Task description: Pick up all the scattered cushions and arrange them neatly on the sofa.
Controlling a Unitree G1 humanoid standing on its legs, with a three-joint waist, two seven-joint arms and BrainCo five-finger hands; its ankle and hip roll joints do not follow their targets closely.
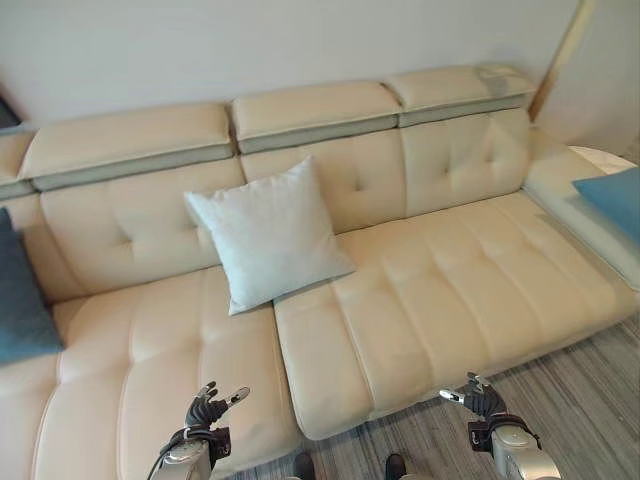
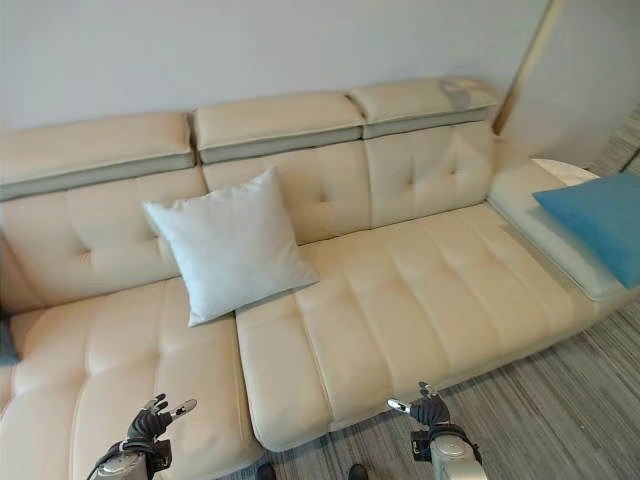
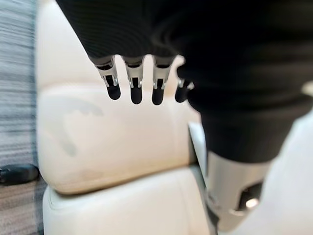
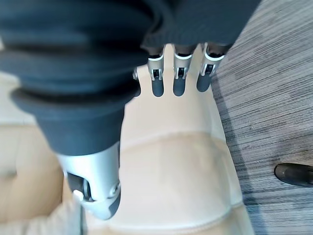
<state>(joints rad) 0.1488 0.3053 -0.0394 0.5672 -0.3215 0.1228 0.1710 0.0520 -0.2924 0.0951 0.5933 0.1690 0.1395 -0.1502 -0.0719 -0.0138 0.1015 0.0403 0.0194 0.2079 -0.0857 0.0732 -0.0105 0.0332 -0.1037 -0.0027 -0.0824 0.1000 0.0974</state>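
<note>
A white cushion leans upright against the backrest of the cream sofa, near the seam between two seats. A bright blue cushion lies on the sofa's right end section. A dark blue cushion rests at the sofa's far left. My left hand hovers open over the front of the left seat, its fingers relaxed and holding nothing. My right hand is open just off the sofa's front edge, its fingers above the seat edge, empty.
Grey striped flooring runs in front of the sofa at the lower right. A slanted wooden pole stands by the wall behind the sofa's right end. A pale rounded surface sits beyond the right armrest.
</note>
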